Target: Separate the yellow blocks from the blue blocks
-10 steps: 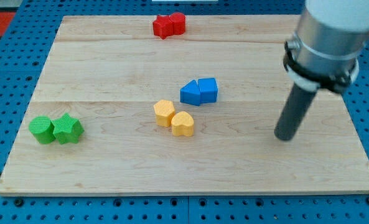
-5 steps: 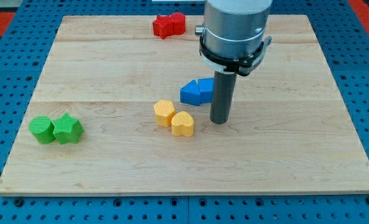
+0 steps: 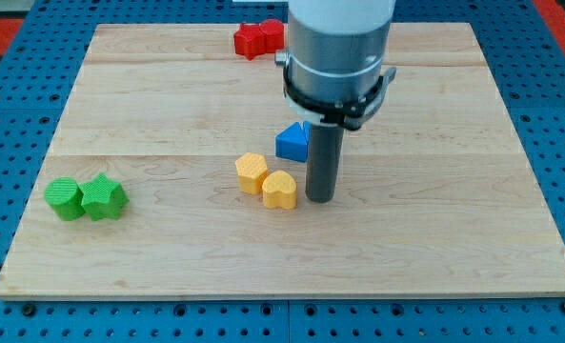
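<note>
Tip (image 3: 320, 198) sits just at 3 o'clock of the yellow heart block (image 3: 280, 191), below the blue block (image 3: 292, 143); likely placed to wedge between pairs. No jaws fitted; nothing held.

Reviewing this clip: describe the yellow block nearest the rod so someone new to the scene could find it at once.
Start at the wooden board and go to the two yellow blocks just below its centre. Take the yellow heart-shaped block, the one towards the view's right, with my tip right beside it. Its notched, lobed top sets it apart from the flat-sided yellow hexagonal block touching it on the view's left.
</note>
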